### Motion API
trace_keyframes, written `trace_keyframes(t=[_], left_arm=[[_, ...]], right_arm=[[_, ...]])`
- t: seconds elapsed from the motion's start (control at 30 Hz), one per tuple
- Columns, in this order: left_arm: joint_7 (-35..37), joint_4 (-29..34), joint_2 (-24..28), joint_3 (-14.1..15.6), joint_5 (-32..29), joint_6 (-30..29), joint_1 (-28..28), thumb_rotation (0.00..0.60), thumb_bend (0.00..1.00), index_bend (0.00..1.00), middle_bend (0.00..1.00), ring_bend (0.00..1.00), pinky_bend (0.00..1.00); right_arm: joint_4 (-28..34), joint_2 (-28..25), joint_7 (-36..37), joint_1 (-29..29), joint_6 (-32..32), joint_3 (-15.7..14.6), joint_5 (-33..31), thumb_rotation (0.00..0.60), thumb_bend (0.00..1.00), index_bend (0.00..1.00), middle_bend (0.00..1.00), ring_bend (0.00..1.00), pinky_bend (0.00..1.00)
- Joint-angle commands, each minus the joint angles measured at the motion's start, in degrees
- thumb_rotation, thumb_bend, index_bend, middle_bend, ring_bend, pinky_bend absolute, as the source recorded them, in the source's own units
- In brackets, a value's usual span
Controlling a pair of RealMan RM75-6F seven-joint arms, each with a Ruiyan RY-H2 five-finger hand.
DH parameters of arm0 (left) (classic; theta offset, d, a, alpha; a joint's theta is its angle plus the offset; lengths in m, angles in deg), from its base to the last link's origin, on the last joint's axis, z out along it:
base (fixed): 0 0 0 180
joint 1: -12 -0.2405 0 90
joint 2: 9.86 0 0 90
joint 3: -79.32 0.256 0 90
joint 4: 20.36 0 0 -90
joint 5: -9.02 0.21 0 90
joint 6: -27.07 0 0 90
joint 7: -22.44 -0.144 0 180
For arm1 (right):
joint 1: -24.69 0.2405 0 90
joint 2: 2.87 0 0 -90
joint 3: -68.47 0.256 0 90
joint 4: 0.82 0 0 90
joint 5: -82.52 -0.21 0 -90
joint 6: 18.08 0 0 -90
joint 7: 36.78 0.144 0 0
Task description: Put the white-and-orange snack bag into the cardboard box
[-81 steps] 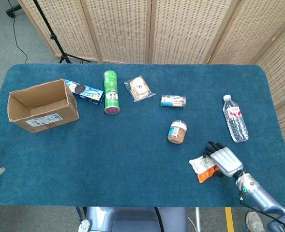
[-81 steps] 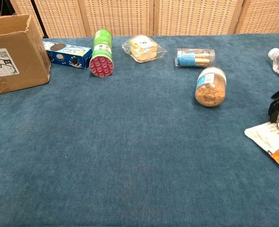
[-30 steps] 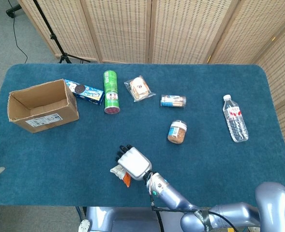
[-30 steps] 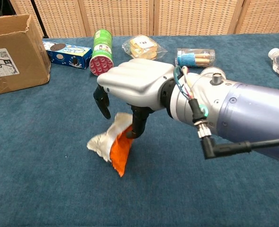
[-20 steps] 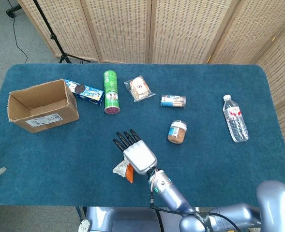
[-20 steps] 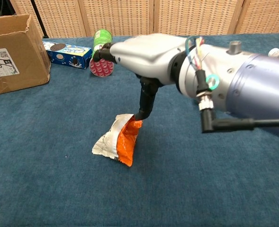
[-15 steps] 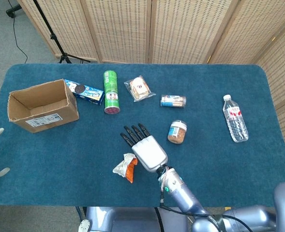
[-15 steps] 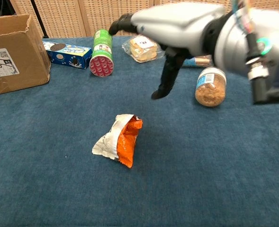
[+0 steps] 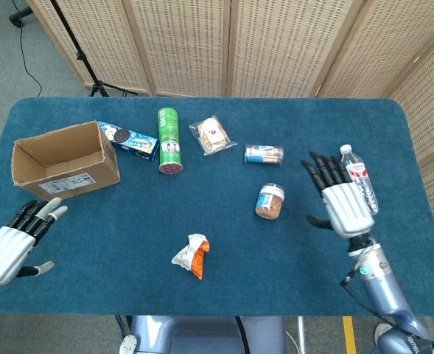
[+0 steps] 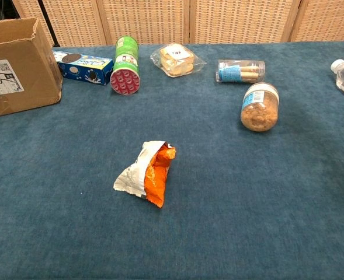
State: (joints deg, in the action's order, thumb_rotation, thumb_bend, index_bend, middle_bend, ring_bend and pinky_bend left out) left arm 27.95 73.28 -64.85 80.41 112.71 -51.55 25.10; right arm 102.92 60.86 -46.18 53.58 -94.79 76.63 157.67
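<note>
The white-and-orange snack bag lies crumpled on the blue cloth near the table's front middle, touched by nothing. The cardboard box stands open-topped at the far left. My left hand hovers at the left front edge, below the box, fingers spread and holding nothing. My right hand is raised at the right, fingers spread, holding nothing, far from the bag. Only a dark fingertip of my right hand shows in the chest view.
A blue cookie box, a green can, a clear bag of bread, a small tube and a jar lie across the middle. A water bottle lies by my right hand.
My right hand carried the bag from the right to the front middle, let it go there and drew back to the right. My left hand has come in over the left edge.
</note>
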Motion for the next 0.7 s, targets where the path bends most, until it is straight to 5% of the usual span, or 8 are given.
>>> trace_keyframes(t=[0.03, 0.3, 0.5, 0.7], left_arm=[[-4.59, 3.25, -1.98, -0.30, 4.77, 4.58, 4.86, 0.600, 0.00, 0.00, 0.00, 0.00, 0.00], [-12.31, 8.59, -9.59, -1.95, 7.02, 21.95, 16.50, 0.600, 0.00, 0.00, 0.00, 0.00, 0.00], [-26.03, 10.80, -18.70, -6.52, -2.30, 34.93, 21.86, 0.600, 0.00, 0.00, 0.00, 0.00, 0.00], [-40.23, 8.70, -28.87, -10.37, -13.98, 41.75, 25.51, 0.600, 0.00, 0.00, 0.00, 0.00, 0.00]], right_arm=[[-19.98, -1.45, 22.77, -11.06, -6.75, -3.21, 4.04, 0.600, 0.00, 0.00, 0.00, 0.00, 0.01], [-19.54, -1.27, 32.66, -19.02, -10.59, -5.51, 3.13, 0.600, 0.00, 0.00, 0.00, 0.00, 0.00], [-17.02, -3.53, 32.42, -21.10, -12.94, -4.92, 4.11, 0.600, 0.00, 0.00, 0.00, 0.00, 0.00], [-16.90, -4.39, 34.34, -21.67, -12.10, -4.50, 4.65, 0.600, 0.00, 0.00, 0.00, 0.00, 0.00]])
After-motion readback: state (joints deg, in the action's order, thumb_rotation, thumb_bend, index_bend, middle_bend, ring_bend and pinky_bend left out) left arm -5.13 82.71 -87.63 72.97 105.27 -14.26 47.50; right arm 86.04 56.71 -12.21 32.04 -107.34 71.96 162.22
